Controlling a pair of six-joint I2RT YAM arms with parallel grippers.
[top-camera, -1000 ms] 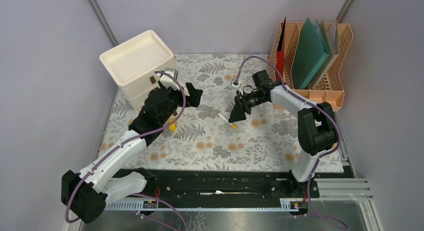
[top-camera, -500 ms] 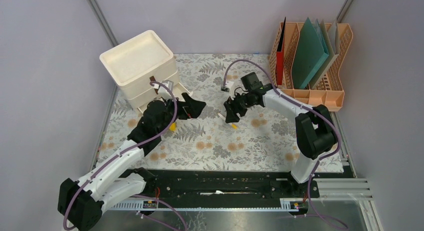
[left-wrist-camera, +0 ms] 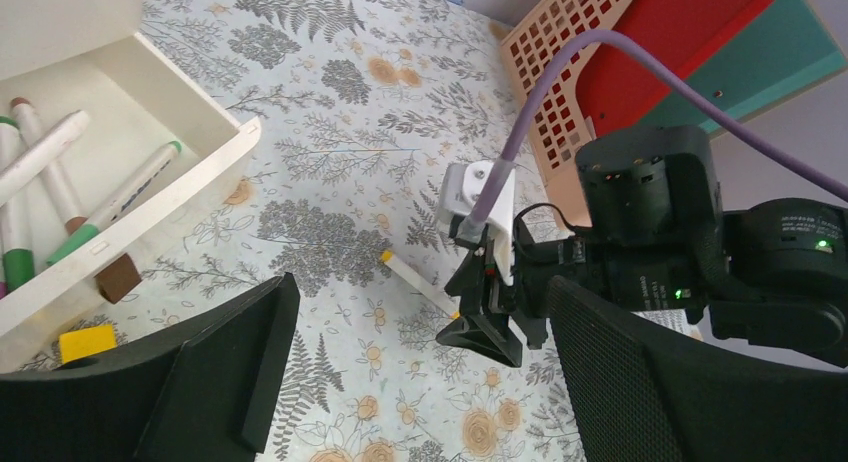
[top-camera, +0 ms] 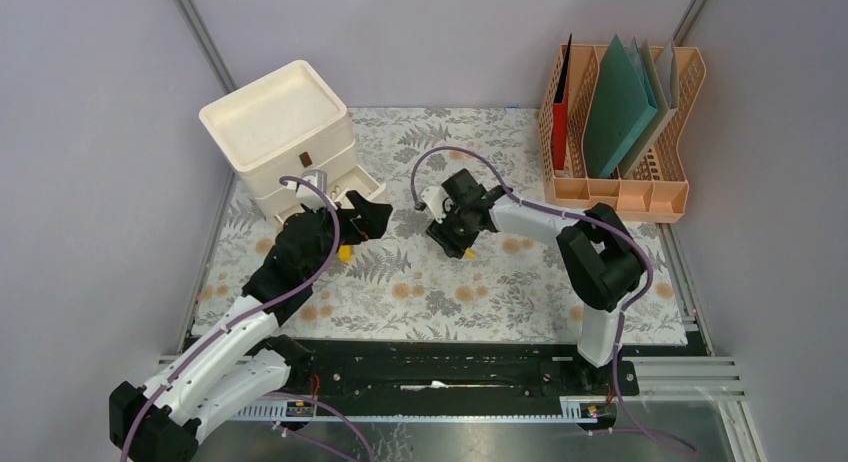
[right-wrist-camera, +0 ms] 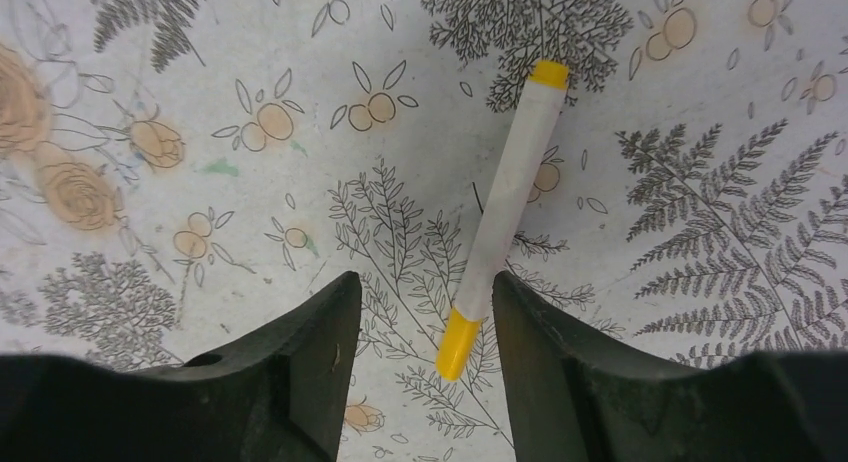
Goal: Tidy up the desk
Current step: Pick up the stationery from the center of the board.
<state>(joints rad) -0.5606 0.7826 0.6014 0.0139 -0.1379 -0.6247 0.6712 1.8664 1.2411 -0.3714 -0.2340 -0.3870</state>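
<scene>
The desk (top-camera: 430, 282) is covered by a pale fern-and-flower cloth. A white marker with yellow ends (right-wrist-camera: 505, 217) lies on it near the middle; it also shows in the left wrist view (left-wrist-camera: 420, 282). My right gripper (right-wrist-camera: 422, 292) is open and low over the marker, its jaws either side of the near yellow cap, which lies close to the right finger (right-wrist-camera: 560, 362). In the top view the right gripper (top-camera: 455, 237) covers most of the marker. My left gripper (top-camera: 372, 220) is open and empty, just in front of the open drawer (left-wrist-camera: 120, 172) that holds several markers.
A white drawer unit (top-camera: 280, 122) stands at the back left. A small yellow block (left-wrist-camera: 87, 342) lies on the cloth below the drawer. A peach file organizer (top-camera: 620, 132) with red and green folders stands at the back right.
My right gripper has moved down onto the marker. My left gripper has drawn back and down towards the near left, staying open.
</scene>
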